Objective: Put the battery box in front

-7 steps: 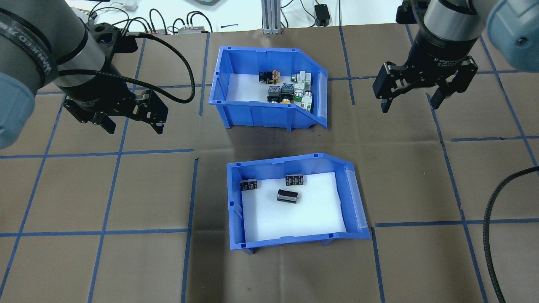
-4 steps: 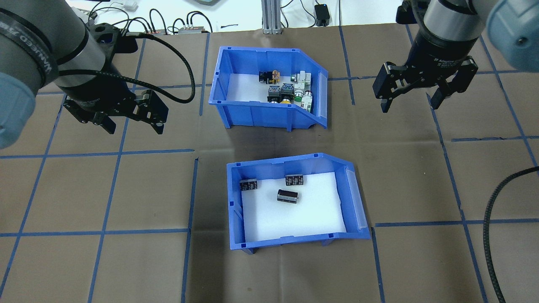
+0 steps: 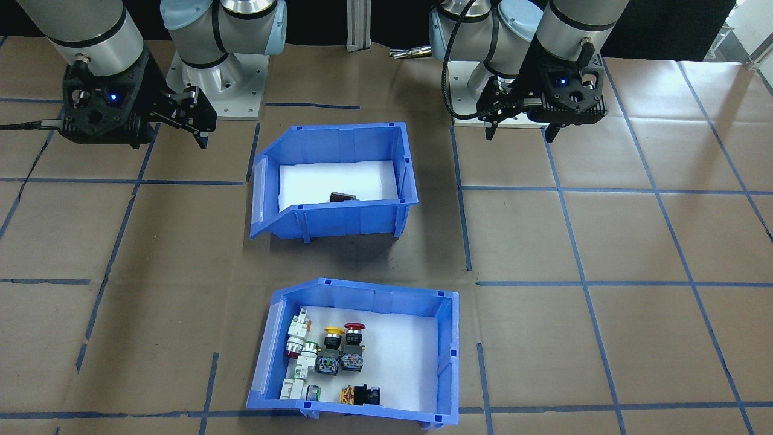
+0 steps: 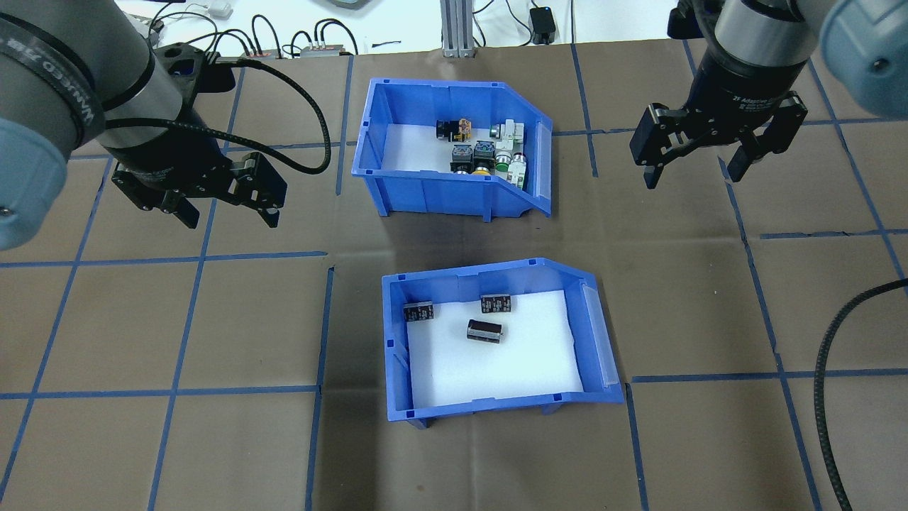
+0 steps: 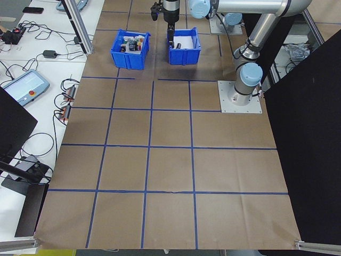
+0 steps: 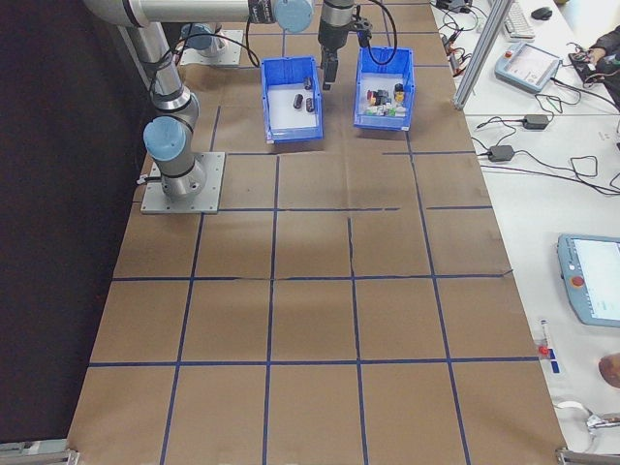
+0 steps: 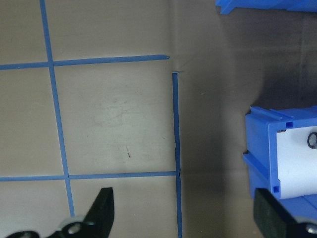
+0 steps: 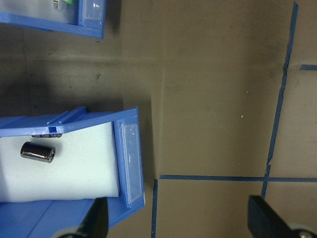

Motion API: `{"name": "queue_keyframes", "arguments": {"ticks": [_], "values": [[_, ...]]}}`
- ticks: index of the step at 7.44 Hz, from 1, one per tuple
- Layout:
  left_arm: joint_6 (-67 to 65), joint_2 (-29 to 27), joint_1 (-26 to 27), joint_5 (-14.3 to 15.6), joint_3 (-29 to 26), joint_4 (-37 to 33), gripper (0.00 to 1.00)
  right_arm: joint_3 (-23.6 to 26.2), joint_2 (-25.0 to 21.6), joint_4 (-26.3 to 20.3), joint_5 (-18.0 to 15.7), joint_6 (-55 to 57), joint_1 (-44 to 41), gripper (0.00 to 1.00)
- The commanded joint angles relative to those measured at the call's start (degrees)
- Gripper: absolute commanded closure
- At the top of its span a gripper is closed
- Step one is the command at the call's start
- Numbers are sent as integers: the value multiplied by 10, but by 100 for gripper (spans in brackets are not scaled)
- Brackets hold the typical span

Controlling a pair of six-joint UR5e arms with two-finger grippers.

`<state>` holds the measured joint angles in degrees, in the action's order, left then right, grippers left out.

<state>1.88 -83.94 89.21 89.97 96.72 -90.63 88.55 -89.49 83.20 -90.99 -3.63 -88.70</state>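
You have the battery box (image 4: 496, 341) sitting on the brown paper table (image 4: 213, 440) in the row nearer the robot, its sloped cut-away end facing the right arm's side, with the switch bin (image 4: 447, 149) directly beyond it on the far side. A band of bare paper separates the two bins, so they stand apart, not touching. Open table lies on both flanks of the battery box and along its near wall. Your left gripper (image 4: 227, 213) hangs over the paper well to the left of both bins, fingers spread wide and holding nothing; your right gripper (image 4: 699, 170) hangs to the right of the switch bin, also wide and empty. Against the overhead picture from just under a second ago, the left arm has shifted very slightly toward the middle, the right gripper has barely moved, and both bins lie where they were. The overhead view shows you three dark batteries (image 4: 484, 331) on the white foam, two against the far wall and one cylinder lying loose; the front-facing view hides all but one behind the box's wall (image 3: 338, 211). The left wrist camera catches only a corner of the battery box (image 7: 282, 153) at its right edge, while the right wrist camera shows the clear label strip (image 8: 130, 163) on the cut-away end and the cylinder inside.
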Motion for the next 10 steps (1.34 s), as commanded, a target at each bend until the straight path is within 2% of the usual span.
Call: {"name": "queue_keyframes", "arguments": {"ticks": [1,3,4,6,8,10], "values": [[-26,-1,0,-3,1,-1,0,-1,2,12,7,-32,-1,0],[-81,-1,0,-3,1,-2,0,-9,27,45,7,-78,-5,0],[-130,-1,1,-2,2,-7,0,-41,58,47,8,-103,-9,0],[-250,26,10,-4,42,-4,0,-141,140,47,9,-214,-31,0],[-459,93,15,-8,118,-5,0,-241,216,43,7,-346,-67,0],[-763,156,33,-85,200,-2,2,-303,265,45,7,-433,-106,0]]}}
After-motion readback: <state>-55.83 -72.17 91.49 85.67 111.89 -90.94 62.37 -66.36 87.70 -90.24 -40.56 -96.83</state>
